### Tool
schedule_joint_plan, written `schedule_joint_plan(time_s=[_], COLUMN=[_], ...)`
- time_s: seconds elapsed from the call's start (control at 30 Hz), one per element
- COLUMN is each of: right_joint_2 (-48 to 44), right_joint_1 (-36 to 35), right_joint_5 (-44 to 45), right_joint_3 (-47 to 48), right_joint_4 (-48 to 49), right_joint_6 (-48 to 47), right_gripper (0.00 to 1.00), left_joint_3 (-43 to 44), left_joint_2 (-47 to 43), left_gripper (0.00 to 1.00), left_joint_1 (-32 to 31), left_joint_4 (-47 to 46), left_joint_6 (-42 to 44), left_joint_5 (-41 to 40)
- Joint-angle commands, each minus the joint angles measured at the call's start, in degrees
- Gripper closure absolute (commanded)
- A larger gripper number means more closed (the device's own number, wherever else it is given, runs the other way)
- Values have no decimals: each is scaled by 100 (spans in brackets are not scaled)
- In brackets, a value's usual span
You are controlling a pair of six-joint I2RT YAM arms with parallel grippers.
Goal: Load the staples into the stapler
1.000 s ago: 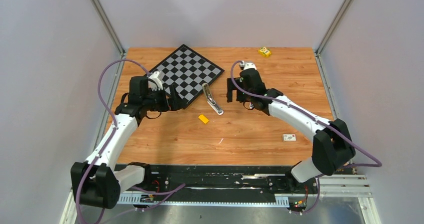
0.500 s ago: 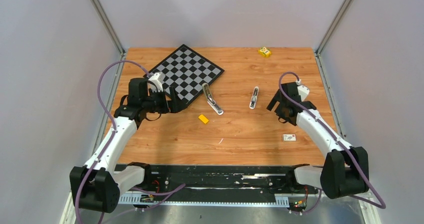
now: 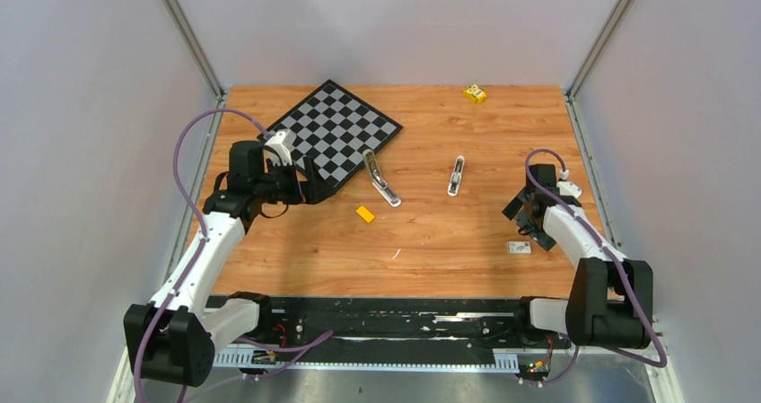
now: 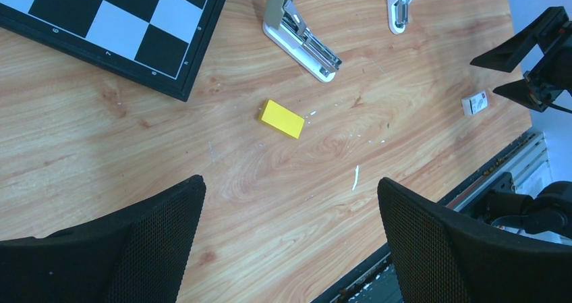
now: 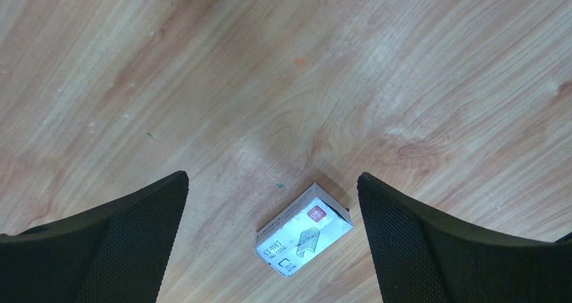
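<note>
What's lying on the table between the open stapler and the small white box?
Nothing. Only bare wooden table runs from the stapler to the white box. The top view shows this, and the left wrist view agrees.

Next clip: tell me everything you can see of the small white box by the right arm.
The small white box is a flat rectangular carton, cardboard by its look, with dark print, a small red mark and a grey arrow-like figure on its top face. It lies flat and square to the edges of the wooden table, towards the near right side. Only the table touches it; the right gripper hangs open above it, clear of it.
</note>
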State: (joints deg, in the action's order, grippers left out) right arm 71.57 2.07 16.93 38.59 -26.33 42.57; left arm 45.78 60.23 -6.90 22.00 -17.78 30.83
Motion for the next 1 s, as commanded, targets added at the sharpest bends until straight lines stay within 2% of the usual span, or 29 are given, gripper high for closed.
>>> schedule_joint_plan(time_s=[0.0,0.13,0.37,0.5,0.67,0.8,0.97], right_joint_2=[116,177,150,255,247,164,52], right_joint_1=[137,136,136,130,64,-92,-637], right_joint_5=[-145,-326,-801,-1330,-1763,-2115,-2328], right_joint_3=[-132,-179,-189,-168,-167,-218,-220], right_joint_4=[75,45,-76,-133,-195,-244,-450], right_joint_6=[-81,-136,-448,-576,-754,-770,-613], right_gripper=[1,2,4,7,11,14,17], left_joint_3=[-41,-59,-52,-127,-100,-86,-87], left_joint_2=[-14,15,89,105,226,363,452], left_gripper=[0,0,0,1,9,21,27], left_joint_1=[-18,-14,-16,-14,-14,-67,-694], left_joint_4=[-25,-10,174,25,2,-60,-54], left_joint_6=[82,74,-66,-64,-50,-195,-383], left_joint_5=[72,21,-575,-309,-9,138,-328])
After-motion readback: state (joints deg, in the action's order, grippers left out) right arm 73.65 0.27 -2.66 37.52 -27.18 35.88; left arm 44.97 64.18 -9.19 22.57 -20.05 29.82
